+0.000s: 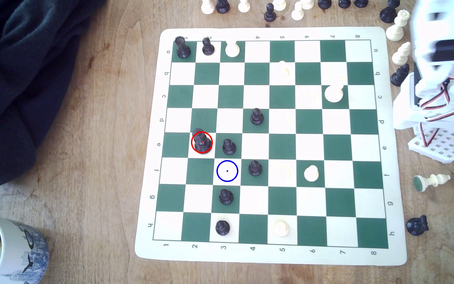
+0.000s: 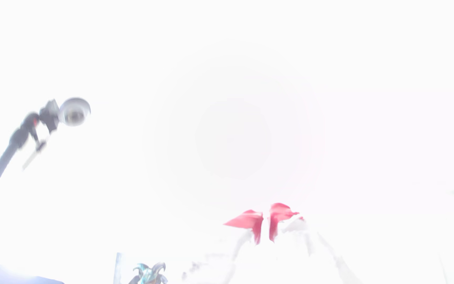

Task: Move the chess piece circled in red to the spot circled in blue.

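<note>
The gripper (image 2: 264,224) shows in the wrist view as two red-tipped fingers (image 2: 247,218) set close together with a narrow slit between them and nothing held; that picture is washed out, so I cannot tell whether they are fully closed. It seems to point up at a bright room, toward a camera on a curved stalk (image 2: 74,111), which suggests the arm is folded back.

In the exterior view the arm (image 1: 438,82) stands blurred at about 3 o'clock, off the board (image 1: 272,255), leaving the squares free.

The red-ringed piece (image 1: 200,140) stands upright on a cream square at about 9 o'clock of the board's middle. The blue spot (image 1: 227,171), bare, lies diagonally next to it toward 5 o'clock. A pawn (image 1: 229,146) at 12 o'clock of the spot and another (image 1: 255,167) at 3 o'clock crowd it, so lifting the piece over would likely be safer than sliding.
</note>
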You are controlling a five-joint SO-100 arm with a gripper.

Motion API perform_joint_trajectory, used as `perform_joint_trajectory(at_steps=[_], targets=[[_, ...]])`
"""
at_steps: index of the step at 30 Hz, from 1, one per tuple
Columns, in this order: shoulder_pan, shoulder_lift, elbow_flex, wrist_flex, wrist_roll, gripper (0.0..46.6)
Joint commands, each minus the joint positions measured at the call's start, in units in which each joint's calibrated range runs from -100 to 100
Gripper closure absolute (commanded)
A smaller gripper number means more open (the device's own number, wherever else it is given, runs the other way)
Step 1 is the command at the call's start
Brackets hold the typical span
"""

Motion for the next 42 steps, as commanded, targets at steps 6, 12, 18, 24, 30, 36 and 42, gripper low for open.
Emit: perform_joint_trajectory(at_steps=[6, 12, 18, 24, 30, 36, 42], targets=[[2.4, 0.0, -8.3, 38.7, -0.2, 45.3], [0.9, 21.1, -25.6, 46.0, -0.2, 45.0], [-1.0, 27.6, -32.8, 55.4, -0.3, 40.3], [-5.8, 41.7, -51.8, 74.2, 2.1, 46.4], [-7.4, 53.6, -64.6, 89.4, 1.2, 46.4], [-8.1, 67.2, -78.5, 100.6, -2.8, 46.2], [-8.5, 81.2, -92.8, 107.2, -7.3, 40.2]])
